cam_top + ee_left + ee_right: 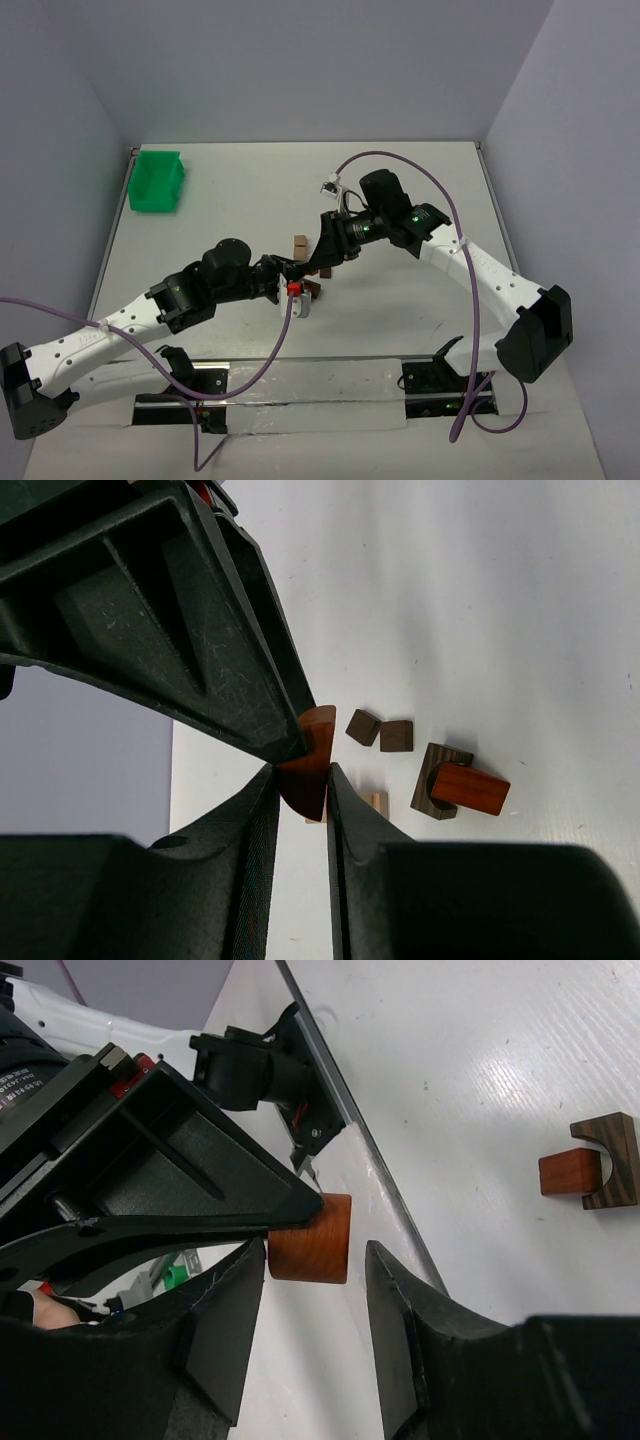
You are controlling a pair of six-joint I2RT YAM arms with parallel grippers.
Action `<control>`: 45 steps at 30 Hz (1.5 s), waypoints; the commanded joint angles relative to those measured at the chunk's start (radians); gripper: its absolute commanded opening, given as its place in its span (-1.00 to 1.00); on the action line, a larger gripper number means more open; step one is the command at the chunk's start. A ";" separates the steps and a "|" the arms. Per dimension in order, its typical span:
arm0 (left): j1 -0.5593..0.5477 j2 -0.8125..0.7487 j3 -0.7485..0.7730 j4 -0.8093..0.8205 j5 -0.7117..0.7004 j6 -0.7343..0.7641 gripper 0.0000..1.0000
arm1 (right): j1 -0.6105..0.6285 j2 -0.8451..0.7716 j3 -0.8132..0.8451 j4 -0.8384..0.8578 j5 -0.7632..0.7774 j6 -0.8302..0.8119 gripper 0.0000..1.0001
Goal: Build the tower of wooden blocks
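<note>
Block of reddish-brown wood [310,752], rounded on one face, is clamped between the two fingers of the left hand [303,780]. Only the part of the block that projects past the fingertips is visible; the rest is covered by the fingers. The right hand [315,1250] is spread, with one finger on each side of the same block. A gap shows between the block and the finger on the right of the right wrist view. Contact at the other finger cannot be judged.

Beyond the left hand's fingertips, on the white worktop [480,600]:
- Two small dark brown wooden cubes [362,726] lie just beside each other.
- To their right, a dark brown wooden arch block [430,765] lies flat, with a reddish-brown wooden cuboid [470,788] set in its notch.
- A light tan wooden block [374,802] sits just beside the left hand's right finger, which hides most of it.

In the top view the two hands meet over the blocks and cover some of them. A bright green plastic tray [157,180] stands well apart from both hands, far off to the left hand's left.

Lettering on the black housing at the left edge of the right wrist view is cut off and cannot be read.
</note>
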 commanded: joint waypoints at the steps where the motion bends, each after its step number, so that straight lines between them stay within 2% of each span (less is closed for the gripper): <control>1: -0.002 -0.004 0.002 0.058 0.000 -0.011 -1.00 | 0.004 -0.019 0.011 0.039 -0.036 -0.001 -0.08; 5: -0.002 -0.001 0.000 0.059 -0.001 -0.010 -1.00 | 0.006 -0.020 0.006 0.042 -0.045 -0.006 -0.07; 7: -0.002 -0.002 -0.001 0.058 0.000 -0.010 -1.00 | 0.009 -0.023 0.003 0.041 -0.048 -0.008 -0.01; 9: -0.002 -0.003 -0.001 0.055 -0.003 -0.010 -1.00 | 0.011 -0.026 0.002 0.037 -0.048 -0.011 0.15; 12: -0.002 -0.004 -0.004 0.053 -0.005 -0.007 -1.00 | 0.011 -0.028 0.000 0.037 -0.055 -0.009 0.28; 18: -0.002 0.000 -0.003 0.052 -0.004 -0.008 -1.00 | 0.011 -0.030 -0.001 0.039 -0.065 -0.007 0.35; 34: 0.000 0.011 0.019 0.060 -0.003 -0.033 -1.00 | 0.019 -0.021 -0.022 0.058 -0.063 -0.019 0.00; 45: 0.000 0.006 0.010 0.058 0.012 -0.036 -1.00 | 0.019 -0.007 -0.004 0.065 -0.063 -0.006 -0.13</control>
